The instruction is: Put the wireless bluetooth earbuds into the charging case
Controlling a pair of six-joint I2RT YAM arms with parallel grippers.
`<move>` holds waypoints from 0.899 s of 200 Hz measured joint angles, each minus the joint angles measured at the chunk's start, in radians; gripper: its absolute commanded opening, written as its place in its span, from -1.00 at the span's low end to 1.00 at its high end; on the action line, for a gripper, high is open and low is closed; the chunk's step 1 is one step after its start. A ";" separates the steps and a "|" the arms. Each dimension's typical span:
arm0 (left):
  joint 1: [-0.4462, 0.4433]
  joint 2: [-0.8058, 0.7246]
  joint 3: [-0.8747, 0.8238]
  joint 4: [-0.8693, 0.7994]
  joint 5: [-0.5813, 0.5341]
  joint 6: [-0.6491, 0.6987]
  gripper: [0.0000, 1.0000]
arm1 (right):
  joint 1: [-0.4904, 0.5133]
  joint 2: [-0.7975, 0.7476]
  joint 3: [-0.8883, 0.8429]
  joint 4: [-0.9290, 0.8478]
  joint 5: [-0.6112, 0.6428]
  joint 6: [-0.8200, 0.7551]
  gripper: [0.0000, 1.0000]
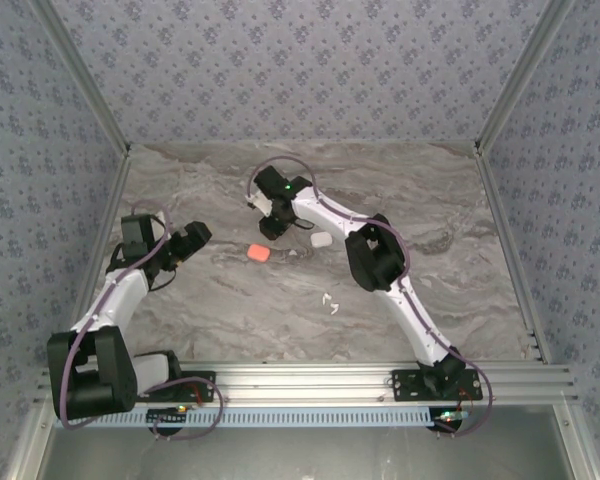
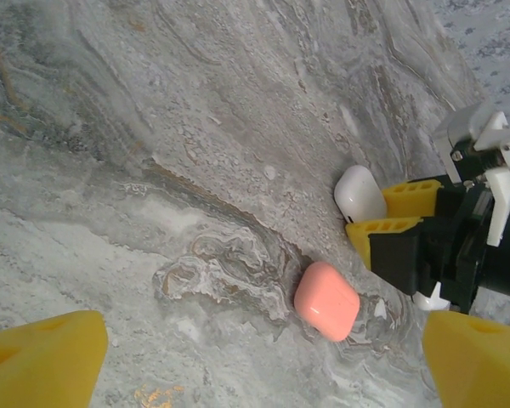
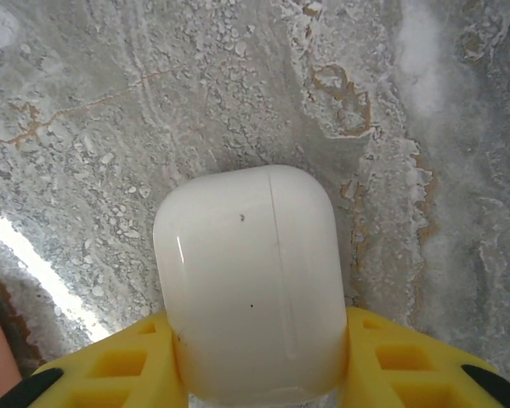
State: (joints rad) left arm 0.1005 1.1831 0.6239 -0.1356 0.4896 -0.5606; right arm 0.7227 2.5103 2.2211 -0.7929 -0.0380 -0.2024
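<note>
The right gripper [image 3: 255,357] is pinching the shut white charging case [image 3: 246,255] in the middle of the desk [image 1: 430,200], probably steadying it for opening. The left gripper [image 2: 259,355] is hovering wide open and empty, while the white earbuds [image 1: 330,302] are lying loose nearer the front edge.

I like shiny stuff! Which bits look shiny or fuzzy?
Left wrist view: yellow plastic fingertips at the bottom corners look fuzzy; rounded pink case casts a shadow. Right wrist view: glossy white rounded case has a glint; bright streak on grey marble table.

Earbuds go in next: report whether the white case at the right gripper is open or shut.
Shut: the white case between the right gripper fingers shows only a thin lid seam, no gap.
</note>
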 measured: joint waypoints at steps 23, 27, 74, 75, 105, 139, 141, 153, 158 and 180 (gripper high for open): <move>0.000 -0.007 0.001 -0.003 0.039 0.003 0.84 | -0.002 -0.093 -0.146 0.064 0.000 -0.018 -0.32; 0.000 -0.008 0.001 -0.003 0.051 0.003 0.84 | -0.002 -0.120 -0.180 0.078 0.001 -0.024 -0.32; -0.013 -0.013 0.012 0.025 0.233 -0.013 0.81 | -0.002 -0.541 -0.604 0.314 -0.004 -0.076 -0.33; -0.014 -0.013 0.014 0.026 0.239 -0.014 0.81 | -0.002 -0.554 -0.615 0.320 -0.005 -0.077 -0.33; -0.091 -0.013 0.060 0.084 0.349 -0.045 0.82 | 0.004 -0.808 -0.831 0.467 -0.006 -0.113 -0.33; -0.206 0.010 0.124 0.167 0.430 -0.087 0.83 | 0.041 -0.970 -1.000 0.546 -0.001 -0.152 -0.33; -0.212 0.011 0.128 0.171 0.433 -0.088 0.83 | 0.043 -0.977 -1.007 0.552 0.000 -0.154 -0.33; -0.248 0.023 0.145 0.191 0.446 -0.093 0.83 | 0.057 -1.008 -1.044 0.562 0.001 -0.160 -0.33; -0.263 0.027 0.151 0.195 0.449 -0.095 0.83 | 0.061 -1.016 -1.054 0.563 0.002 -0.162 -0.33; -0.326 0.051 0.181 0.199 0.466 -0.089 0.83 | 0.071 -1.058 -1.091 0.566 0.008 -0.166 -0.33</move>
State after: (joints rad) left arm -0.2253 1.2346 0.8047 0.0635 0.9554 -0.6495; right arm 0.7940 1.4521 1.1297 -0.2264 -0.0299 -0.3679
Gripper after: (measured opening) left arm 0.915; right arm 0.403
